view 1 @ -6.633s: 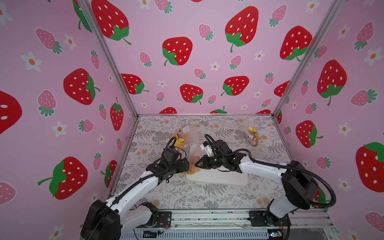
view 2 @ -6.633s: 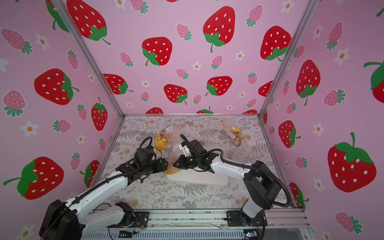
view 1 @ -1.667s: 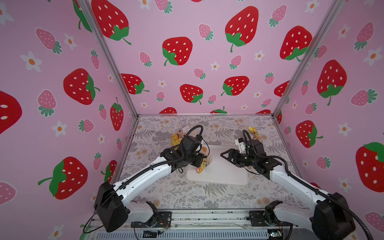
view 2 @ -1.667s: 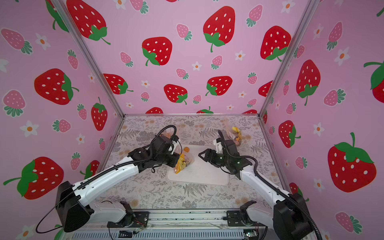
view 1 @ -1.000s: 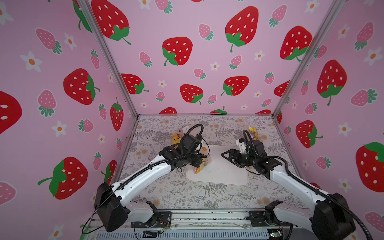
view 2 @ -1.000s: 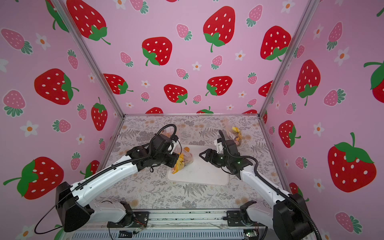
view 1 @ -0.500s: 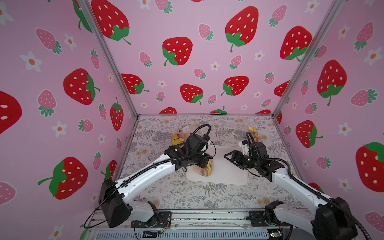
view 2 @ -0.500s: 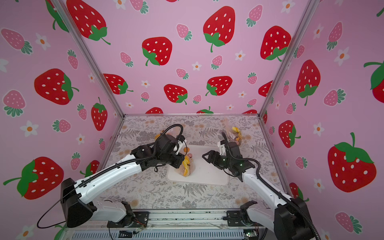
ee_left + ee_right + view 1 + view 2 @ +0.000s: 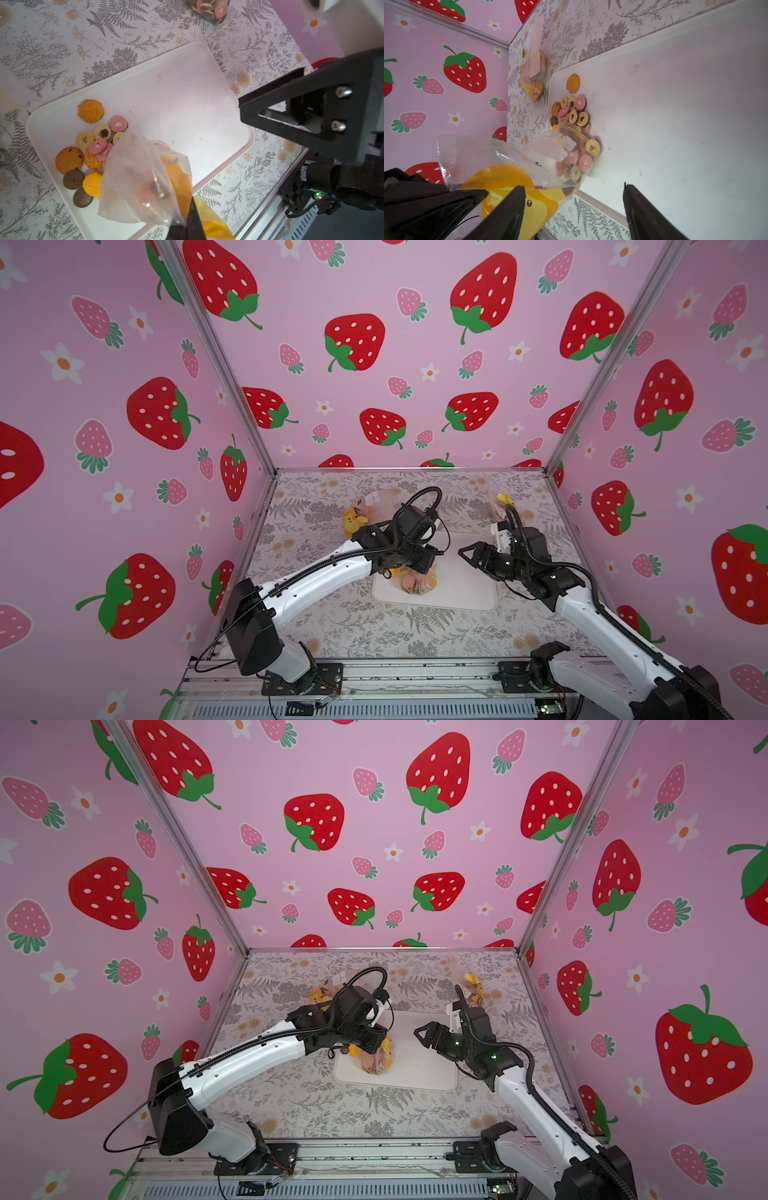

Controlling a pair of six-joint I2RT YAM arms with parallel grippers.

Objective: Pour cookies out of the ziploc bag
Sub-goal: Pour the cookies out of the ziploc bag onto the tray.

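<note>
Since the frame a little under two seconds back, the left hand [image 9: 417,564] had carried its load from the tray's left edge inward, toward the middle. It was clenched on the bottom end of the ziploc bag [image 9: 550,158], which hung mouth-down over the white tray [image 9: 465,585]. About a dozen cookies [image 9: 93,145] lay loose on the tray just beside the bag mouth: pink, tan, orange and dark brown. More were bunched inside at the mouth. Whether the mouth rested on the tray or hung just above it could not be told. The right hand [image 9: 464,555], which six seconds earlier had been at the bag, stood released with jaws wide, over the tray's right part and well apart from the bag. Two other bags [image 9: 365,510] lay untouched toward the back of the counter [image 9: 332,622]. Judgement: the pour was under way but not complete. The crowding at the mouth suggested the remainder would need a lift or a shake, kept over the tray so that none rolled off the near rim.
</note>
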